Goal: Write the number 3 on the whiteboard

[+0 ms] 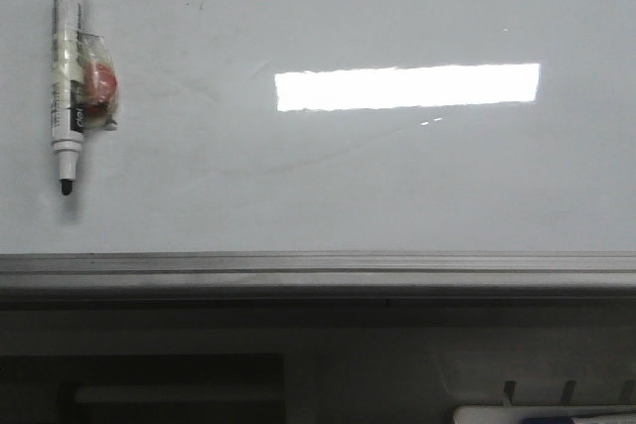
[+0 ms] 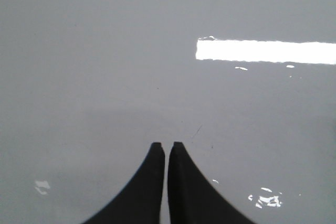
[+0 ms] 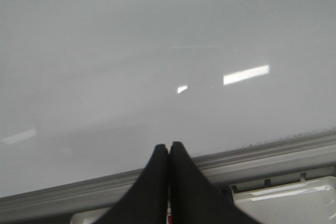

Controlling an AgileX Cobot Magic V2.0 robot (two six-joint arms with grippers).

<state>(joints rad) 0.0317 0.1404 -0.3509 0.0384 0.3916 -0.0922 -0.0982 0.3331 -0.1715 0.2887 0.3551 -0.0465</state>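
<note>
The whiteboard [image 1: 328, 176] fills the front view, pale and glossy, with a bright rectangular reflection [image 1: 407, 86] and a grey edge rail [image 1: 318, 267]. No drawn number 3 shows on it. A white marker pen [image 1: 66, 71] with a black tip lies at the far left, taped to a small clear holder with a red part [image 1: 99, 86]. Neither gripper shows in the front view. My left gripper [image 2: 167, 145] is shut and empty over bare board [image 2: 105, 77]. My right gripper [image 3: 169, 146] is shut and empty above the board's rail [image 3: 262, 153].
White plastic tray parts [image 3: 286, 195] lie just past the rail in the right wrist view, and one shows at the front view's lower right [image 1: 542, 414]. A dark recess [image 1: 149, 384] lies below the rail.
</note>
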